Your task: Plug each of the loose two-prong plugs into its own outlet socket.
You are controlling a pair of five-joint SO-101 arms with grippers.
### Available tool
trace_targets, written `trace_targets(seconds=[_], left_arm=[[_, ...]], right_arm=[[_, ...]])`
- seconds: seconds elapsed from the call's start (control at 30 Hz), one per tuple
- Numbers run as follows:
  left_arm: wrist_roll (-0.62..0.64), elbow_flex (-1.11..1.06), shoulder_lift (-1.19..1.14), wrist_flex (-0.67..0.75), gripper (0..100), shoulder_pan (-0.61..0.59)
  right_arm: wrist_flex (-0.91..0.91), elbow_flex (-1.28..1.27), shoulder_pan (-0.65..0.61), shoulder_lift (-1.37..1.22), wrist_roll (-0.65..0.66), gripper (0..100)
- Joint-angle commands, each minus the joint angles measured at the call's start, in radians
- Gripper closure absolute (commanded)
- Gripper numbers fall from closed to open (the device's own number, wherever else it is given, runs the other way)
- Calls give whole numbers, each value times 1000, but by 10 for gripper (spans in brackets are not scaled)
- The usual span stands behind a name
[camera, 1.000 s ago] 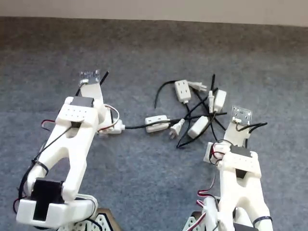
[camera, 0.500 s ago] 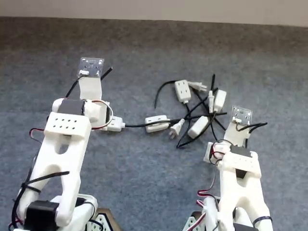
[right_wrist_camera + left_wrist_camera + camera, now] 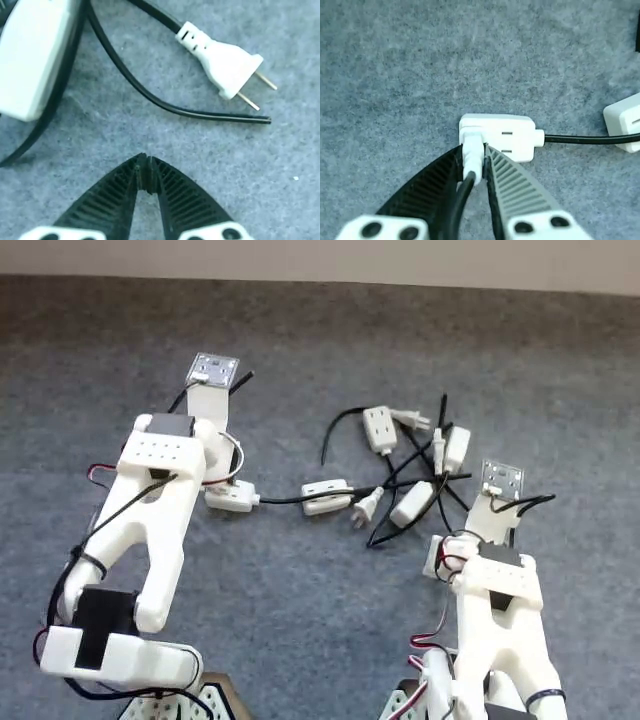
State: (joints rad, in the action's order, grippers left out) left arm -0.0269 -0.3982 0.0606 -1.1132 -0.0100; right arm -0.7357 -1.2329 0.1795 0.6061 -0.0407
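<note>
Grey carpet covers the desk (image 3: 300,640). Over the last second the left arm has swung and pushed forward, and the white outlet (image 3: 500,137) just ahead of its tool has slid slightly along with it; the right arm has not moved. The left tool (image 3: 479,155) is clamped on a white two-prong plug (image 3: 472,150), whose front end meets the outlet's slotted top face with no prongs visible. This suggests the plug is seated or nearly so, so one pairing looks close to complete.

The plug's long axis runs along the tool's own line, its nose pointing straight away from the tool and its black lead trailing back between the fingers. The outlet's long axis lies across that line, with its black cord (image 3: 575,139) leaving sideways.

The right tool (image 3: 146,175) is closed on nothing. Ahead of its tips lies a loose plug (image 3: 225,62), unplugged, with its prongs pointing away from its cord and off to one side of the tool.
</note>
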Motion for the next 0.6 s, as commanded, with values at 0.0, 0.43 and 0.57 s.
trace_targets(seconds=[0.0, 0.43, 0.57], left_arm=[[-6, 67, -8, -12, 993, -12], [-6, -8, -13, -14, 992, -12], [-6, -18, -21, -8, 992, -12]], right_arm=[[18, 5, 5, 5, -2, 989], [18, 5, 5, 5, -2, 989], [18, 5, 5, 5, -2, 989]])
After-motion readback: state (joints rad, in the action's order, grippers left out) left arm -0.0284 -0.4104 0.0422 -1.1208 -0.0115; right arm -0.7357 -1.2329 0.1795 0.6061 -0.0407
